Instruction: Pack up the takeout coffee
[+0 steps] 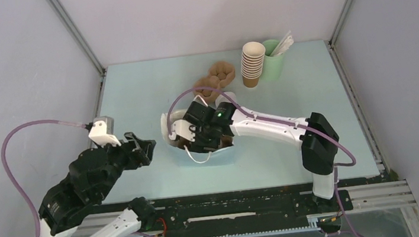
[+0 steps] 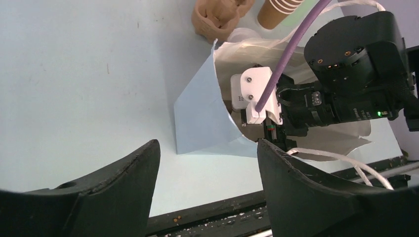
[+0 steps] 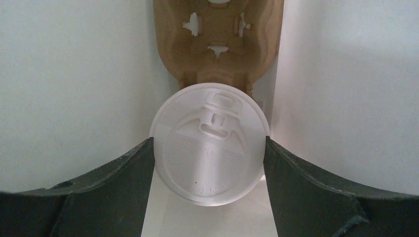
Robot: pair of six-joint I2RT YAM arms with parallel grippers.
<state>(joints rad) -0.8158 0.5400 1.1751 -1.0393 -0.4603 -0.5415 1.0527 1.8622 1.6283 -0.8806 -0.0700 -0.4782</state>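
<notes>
The takeout coffee (image 3: 207, 163) shows its round white lid from above, standing inside the white paper bag (image 2: 200, 118) in front of a brown cardboard cup carrier (image 3: 217, 39). My right gripper (image 3: 208, 143) reaches down into the bag, and its two fingers press against opposite sides of the lid. In the top view the right wrist (image 1: 211, 124) covers the bag's mouth and hides the cup. My left gripper (image 2: 207, 145) hangs open just left of the bag, near the table's front edge, with nothing between its fingers. In the top view the left gripper (image 1: 142, 150) is apart from the bag (image 1: 223, 154).
A tall stack of lidless brown cups (image 1: 252, 63) and a pale green cup of sticks (image 1: 274, 60) stand at the back. Brown cardboard carriers (image 1: 221, 72) lie just behind the bag. The bag's white cord handle (image 1: 199, 157) loops out at the front.
</notes>
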